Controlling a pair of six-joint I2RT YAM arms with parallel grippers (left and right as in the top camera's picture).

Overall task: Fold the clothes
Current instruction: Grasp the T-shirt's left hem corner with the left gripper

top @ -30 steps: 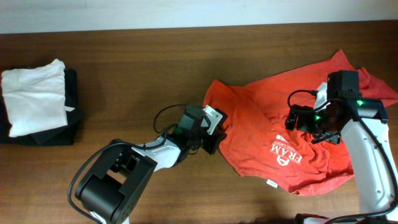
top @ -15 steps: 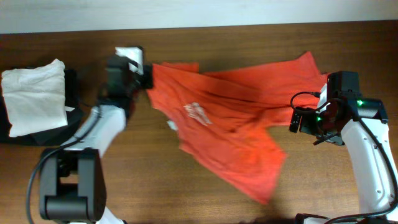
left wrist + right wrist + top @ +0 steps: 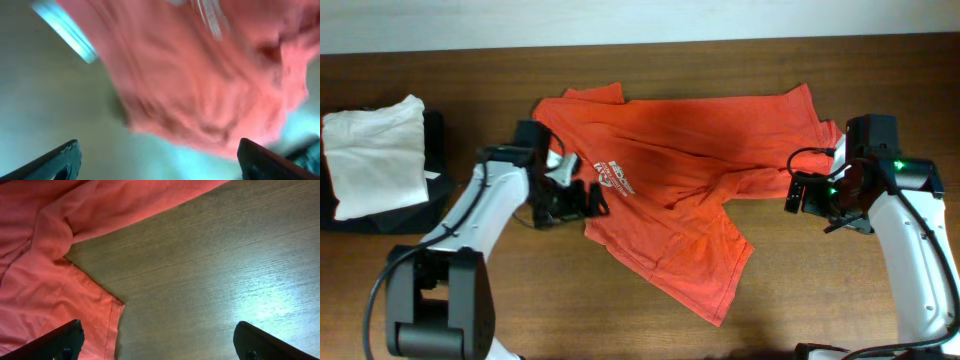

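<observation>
Plainly, the left gripper is released. In the left wrist view its two dark fingertips stand far apart at the lower corners with nothing between them. That view is smeared with blur, and what stands out most is a mass of red-orange cloth filling the upper part. From overhead, this gripper sits at the left edge of the T-shirt, just beside the white lettering. I cannot tell whether its fingers touch the cloth.

The right gripper is released too. The right wrist view shows its fingertips spread wide over bare wood, with the T-shirt's hem and a rumpled fold lying ahead and to one side of them. From overhead, it hangs just off the T-shirt's right side, below the end of the garment that reaches towards that arm, and apart from the cloth.

The T-shirt itself lies unfolded and creased on the brown wooden table, between the two grippers. One sleeve points toward the far edge near the left arm. A long flap trails from the T-shirt's middle toward the near edge and narrows to a point.

Well away from the T-shirt's left side, past the left arm, a white folded garment rests on top of a black folded garment.
</observation>
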